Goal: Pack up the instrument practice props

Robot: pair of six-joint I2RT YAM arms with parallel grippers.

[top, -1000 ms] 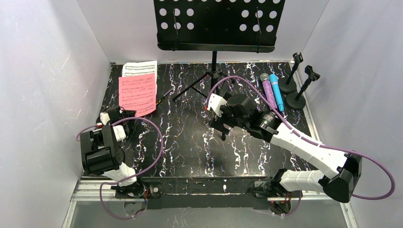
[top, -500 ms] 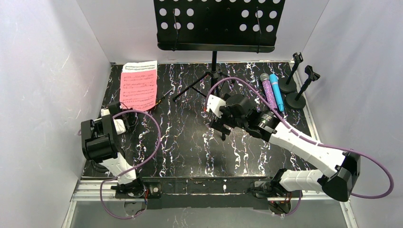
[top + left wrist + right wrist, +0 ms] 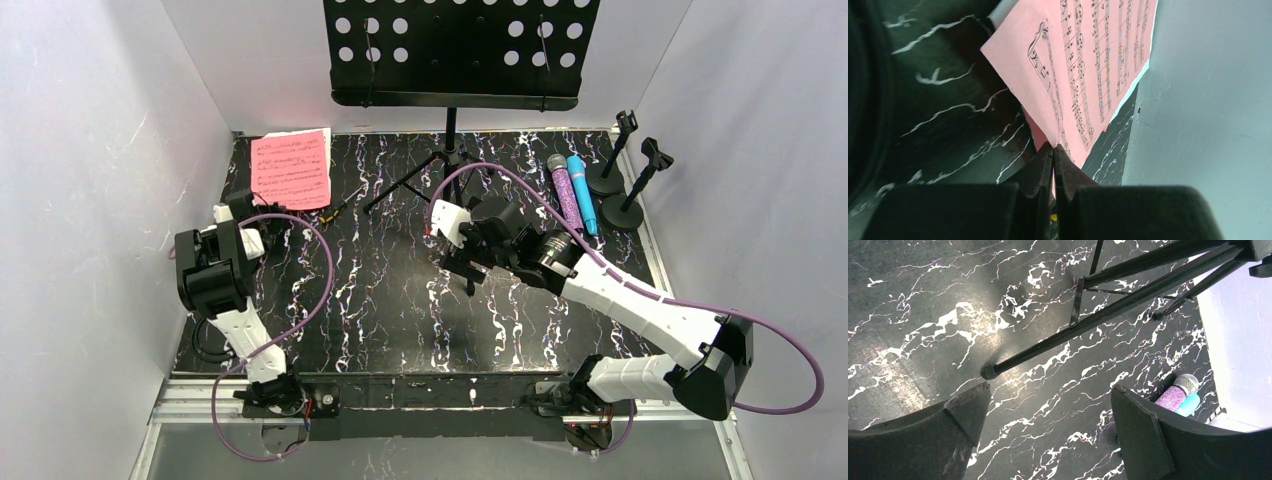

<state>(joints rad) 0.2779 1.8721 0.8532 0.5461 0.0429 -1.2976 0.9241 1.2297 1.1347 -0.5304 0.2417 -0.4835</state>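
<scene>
Left gripper [image 3: 1053, 148] pinches shut on the pink music sheet [image 3: 1088, 60] at its 7 o'clock corner (probably thin, floppy, tear-prone); right gripper [image 3: 1048, 390] gapes empty.

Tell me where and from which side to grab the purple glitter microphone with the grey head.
Take the purple glitter microphone with the grey head by its handle, mid-length, probably from straight above, jaws across its width: it lies flat, head away from the arms. The blue microphone lies close along its right, so that jaw has little room.
</scene>
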